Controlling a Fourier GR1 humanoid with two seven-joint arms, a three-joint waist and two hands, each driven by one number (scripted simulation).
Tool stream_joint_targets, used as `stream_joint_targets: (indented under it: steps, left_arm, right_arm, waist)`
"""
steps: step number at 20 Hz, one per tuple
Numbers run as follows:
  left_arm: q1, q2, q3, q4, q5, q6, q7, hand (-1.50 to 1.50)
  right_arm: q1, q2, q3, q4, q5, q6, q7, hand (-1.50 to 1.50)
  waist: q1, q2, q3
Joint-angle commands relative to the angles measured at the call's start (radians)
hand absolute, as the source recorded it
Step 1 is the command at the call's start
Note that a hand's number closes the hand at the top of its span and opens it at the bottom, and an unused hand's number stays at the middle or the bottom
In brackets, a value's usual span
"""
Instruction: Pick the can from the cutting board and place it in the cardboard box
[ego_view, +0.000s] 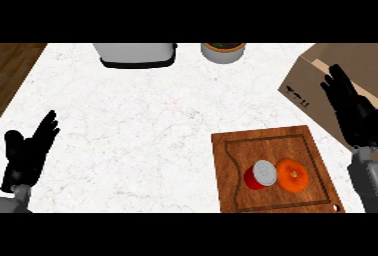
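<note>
the can (260, 174), red-sided with a pale lid, stands upright on the wooden cutting board (240, 147), which lies on the white marbled bench (148, 125) at about 4 o'clock in the head view. the can sits a little below the board's middle, inside the groove that runs round its face. just beside the can, at its 3 o'clock, lies a round orange fruit (294, 175); i cannot tell whether the two touch.

the cardboard box (311, 75) stands at 2 o'clock and runs out past the view's right edge. it is apart from the board, at the board's 1 o'clock.

the right robot hand (353, 112) shows at 3 o'clock, in front of the box's near part. its fingers are straight and spread apart, pointing toward 12 o'clock, and it holds nothing. it is well apart from the can.

the left robot hand (22, 155) rests at 8 o'clock by the view's left edge, fingers straight and apart, empty.

at the bench's far edge a grey appliance (136, 52) sits at 11 o'clock and a grey pot (223, 52) with dark greenery at 12 o'clock. dark wooden floor (15, 65) shows at 10 o'clock.
</note>
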Motion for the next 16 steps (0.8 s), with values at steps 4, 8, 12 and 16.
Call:
stream_joint_targets:
  steps: [4, 8, 12, 16]
  left_arm:
    - [-0.062, 0.077, -0.043, -0.216, -0.065, -0.064, -0.095, 0.00]
    - [-0.097, 0.051, -0.098, -0.261, -0.087, -0.135, -0.184, 0.00]
    - [-0.124, 0.028, -0.095, -0.220, -0.104, -0.174, -0.228, 0.00]
    - [-0.194, 0.003, -0.111, -0.234, -0.127, -0.166, -0.171, 0.00]
  right_arm:
    - [-0.122, -0.103, -0.044, -0.223, -0.102, 0.157, -0.033, -1.50]
    - [-0.114, -0.314, 0.008, -0.280, 0.055, 0.282, -0.052, -1.50]
    - [0.054, -0.311, -0.055, -0.358, 0.043, 0.364, -0.270, -1.50]
    - [0.087, -0.364, -0.012, -0.366, 0.217, 0.401, -0.450, -1.50]
  waist:
    - [-0.048, -0.001, -0.030]
    - [-0.052, 0.012, -0.032]
    - [-0.031, 0.021, -0.029]
    - [-0.020, 0.024, -0.028]
